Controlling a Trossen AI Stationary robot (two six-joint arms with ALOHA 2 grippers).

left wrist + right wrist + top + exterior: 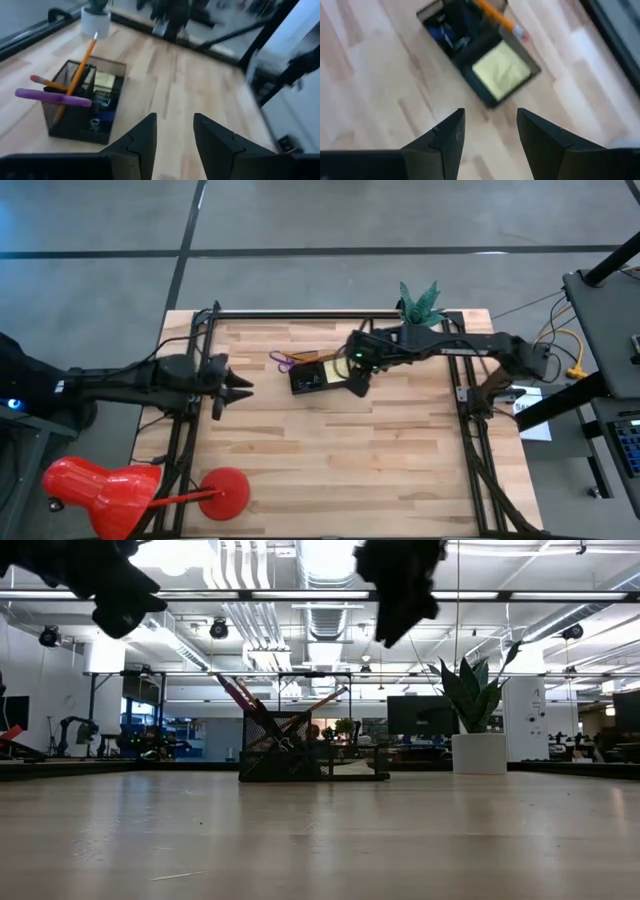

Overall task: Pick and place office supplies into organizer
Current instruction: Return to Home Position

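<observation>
Right gripper fingers spread, empty, above the table just beside black wire-mesh organizer. Square yellow sticky-note pad lies flat in its low compartment. Orange pencil and purple-handled scissors lean in the tall one. Left gripper parted, empty, well apart over the table's left side.

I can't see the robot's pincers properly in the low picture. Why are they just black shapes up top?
Low view: the bright ceiling lights shine from behind, so the left pincer and right pincer show only as dark outlines; the black mesh desk organizer looks dark too. High view: even light falls on the pale wooden table, with no strong glare.
</observation>
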